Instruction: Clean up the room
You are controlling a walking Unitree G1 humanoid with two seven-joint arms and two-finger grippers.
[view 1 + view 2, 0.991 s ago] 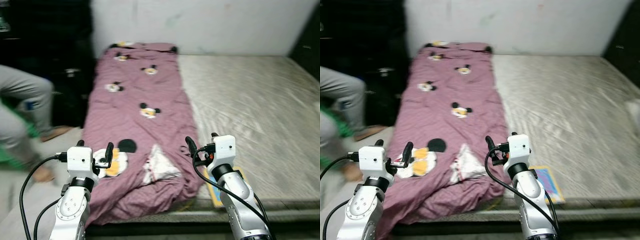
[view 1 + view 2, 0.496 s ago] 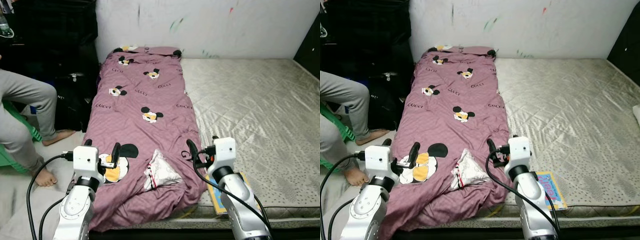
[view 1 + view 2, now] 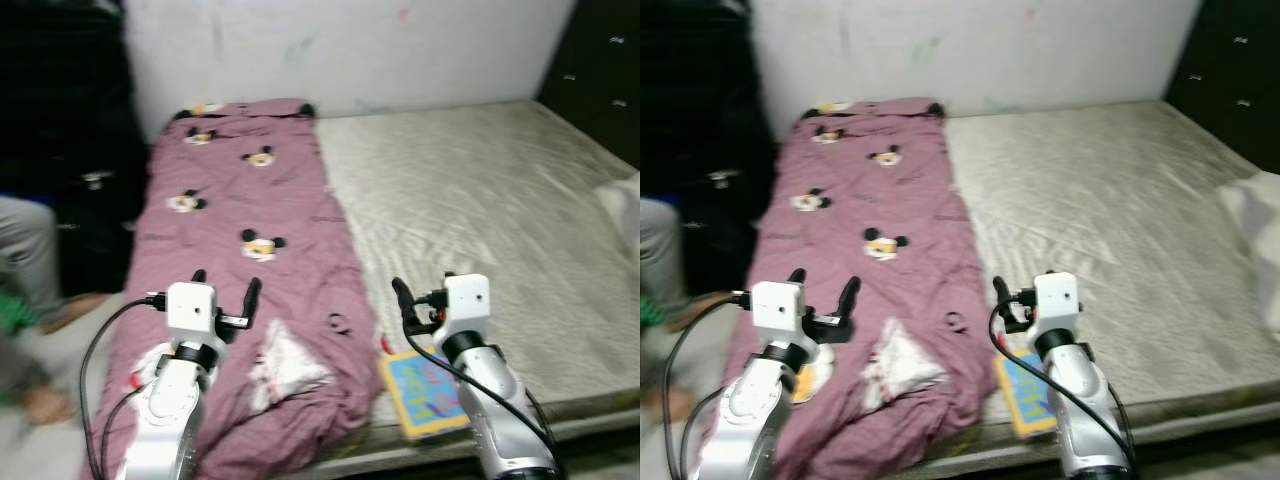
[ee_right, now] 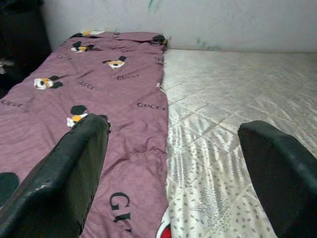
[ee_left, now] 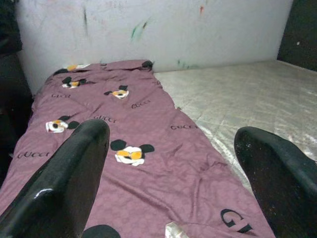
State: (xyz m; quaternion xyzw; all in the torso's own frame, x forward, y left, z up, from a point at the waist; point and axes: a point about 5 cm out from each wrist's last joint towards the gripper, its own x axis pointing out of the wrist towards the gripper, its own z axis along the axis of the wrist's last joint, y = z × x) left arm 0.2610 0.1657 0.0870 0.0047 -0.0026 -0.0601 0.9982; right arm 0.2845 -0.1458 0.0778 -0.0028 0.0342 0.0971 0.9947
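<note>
A bedroom in a home is shown. A wide mattress with a pale quilted cover is laid low across the room, reaching from 12 to 3 o'clock. A purple blanket printed with cartoon mouse heads is spread along its 10 o'clock side. A white wall, marked with small smears of colour, is seen at 12 o'clock. Dark furniture is placed at 2 o'clock and more dark furniture at 10 o'clock. A colourful book is left at the near mattress edge. A person's grey-trousered leg is seen at 9 o'clock.
</note>
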